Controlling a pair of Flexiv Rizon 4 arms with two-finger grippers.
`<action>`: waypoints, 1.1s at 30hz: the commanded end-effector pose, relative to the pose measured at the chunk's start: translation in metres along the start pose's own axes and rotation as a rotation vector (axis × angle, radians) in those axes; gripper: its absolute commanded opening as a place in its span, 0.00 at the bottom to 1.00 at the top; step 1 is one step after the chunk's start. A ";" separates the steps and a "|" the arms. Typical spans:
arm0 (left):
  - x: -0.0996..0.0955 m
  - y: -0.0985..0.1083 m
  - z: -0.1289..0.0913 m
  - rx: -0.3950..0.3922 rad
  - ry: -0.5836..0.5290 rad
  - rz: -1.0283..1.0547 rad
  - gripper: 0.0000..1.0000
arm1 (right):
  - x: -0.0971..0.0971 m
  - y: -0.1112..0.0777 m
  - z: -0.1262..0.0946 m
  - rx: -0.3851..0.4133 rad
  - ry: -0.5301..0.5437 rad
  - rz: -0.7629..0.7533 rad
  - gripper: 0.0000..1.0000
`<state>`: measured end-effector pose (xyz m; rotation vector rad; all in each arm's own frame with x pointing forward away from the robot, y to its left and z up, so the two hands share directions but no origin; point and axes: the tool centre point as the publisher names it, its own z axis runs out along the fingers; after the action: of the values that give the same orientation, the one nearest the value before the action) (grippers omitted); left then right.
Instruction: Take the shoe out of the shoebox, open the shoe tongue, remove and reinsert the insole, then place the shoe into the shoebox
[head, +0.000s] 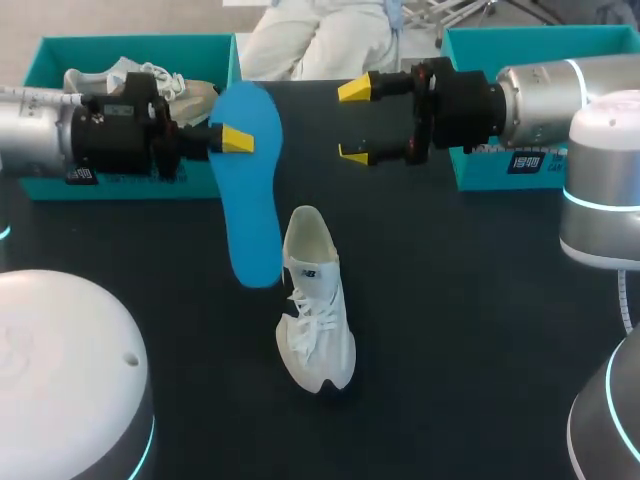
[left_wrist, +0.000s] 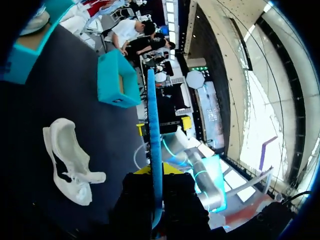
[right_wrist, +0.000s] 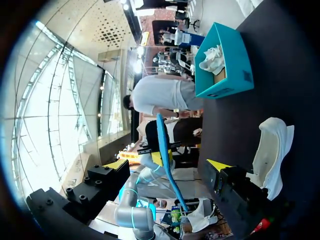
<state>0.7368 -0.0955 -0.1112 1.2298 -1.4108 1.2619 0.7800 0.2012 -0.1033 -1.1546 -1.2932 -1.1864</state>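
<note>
The left hand (head: 232, 140) is clamped on the blue insole (head: 250, 195), both yellow tips pressed to its faces near one end. In the left wrist view the insole (left_wrist: 154, 135) runs edge-on straight out from between the fingers. In the head view the insole hangs from this hand toward 6 o'clock, its free end just beside the heel of the white shoe (head: 315, 300). The shoe lies on the dark table (head: 450, 330) at 5 o'clock of the left hand, heel toward 12 and toe toward 6, with its opening spread. At 3 o'clock of the left hand, the right hand (head: 355, 122) hovers with its fingers wide apart and nothing between them, the shoe at its 7 o'clock and well apart. Bare table surrounds the shoe on every side. Behind the left hand at 10 o'clock stands the left shoebox (head: 130, 55) with a second shoe (head: 145, 82) inside; another teal box (head: 530, 45) sits at the far edge behind the right arm.
</note>
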 end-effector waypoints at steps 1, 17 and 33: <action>-0.020 -0.008 0.012 -0.188 0.203 -0.797 0.00 | 0.001 -0.001 0.001 0.000 -0.005 0.001 1.00; -0.006 -0.015 0.023 -0.209 0.357 -0.482 0.00 | 0.006 -0.023 0.008 -0.024 -0.414 -0.162 1.00; -0.011 -0.021 0.019 -0.103 0.292 -0.218 0.00 | 0.015 -0.032 0.018 -0.029 -0.622 -0.077 1.00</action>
<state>0.7645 -0.1121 -0.1214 1.0470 -1.0777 1.1229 0.7439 0.2096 -0.0991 -1.4493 -1.7060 -1.0549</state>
